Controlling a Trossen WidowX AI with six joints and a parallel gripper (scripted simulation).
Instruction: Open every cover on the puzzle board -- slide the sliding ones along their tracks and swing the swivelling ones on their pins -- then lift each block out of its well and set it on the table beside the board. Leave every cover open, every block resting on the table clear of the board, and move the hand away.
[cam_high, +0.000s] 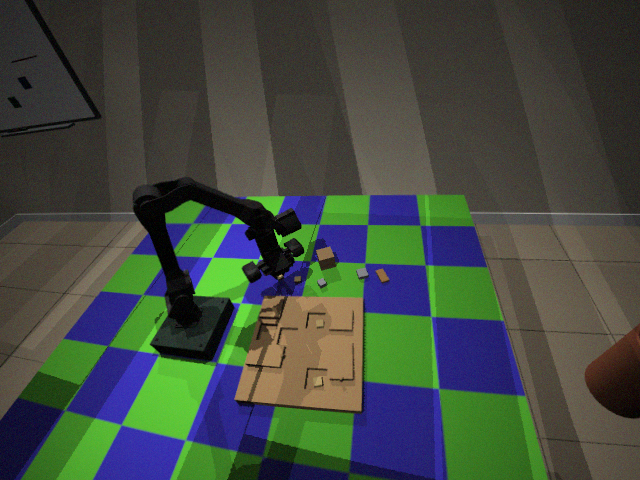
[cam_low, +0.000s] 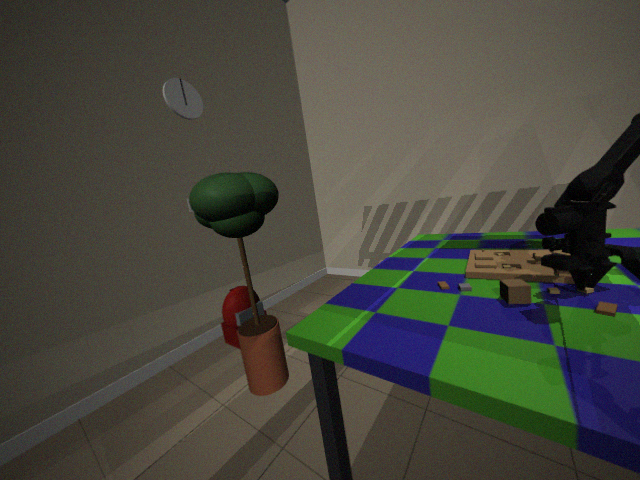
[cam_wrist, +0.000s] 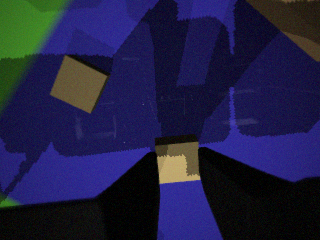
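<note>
My gripper (cam_high: 279, 275) (cam_low: 585, 287) (cam_wrist: 177, 158) points down, shut on a small tan block (cam_wrist: 172, 170), low over the table behind the board; whether the block touches the table is unclear. Another small tan block (cam_high: 297, 279) (cam_low: 553, 290) (cam_wrist: 79, 84) lies on the table nearby. The wooden puzzle board (cam_high: 299, 356) (cam_low: 496, 275) has raised covers, including a right upper cover (cam_high: 342, 316), a right lower cover (cam_high: 340, 361) and a left cover (cam_high: 266, 355). Two tan blocks show uncovered in its wells, the upper block (cam_high: 320, 323) and the lower block (cam_high: 317, 381). The shadowed upper-left wells are hard to read.
A larger wooden cube (cam_high: 326, 257) (cam_low: 515, 291) stands behind the board. Near it lie a small grey block (cam_high: 322, 282), a grey piece (cam_high: 362, 273) (cam_low: 464, 287) and an orange tile (cam_high: 382, 275) (cam_low: 443, 284). A brown tile (cam_low: 606, 308) lies near the gripper in the exterior view.
</note>
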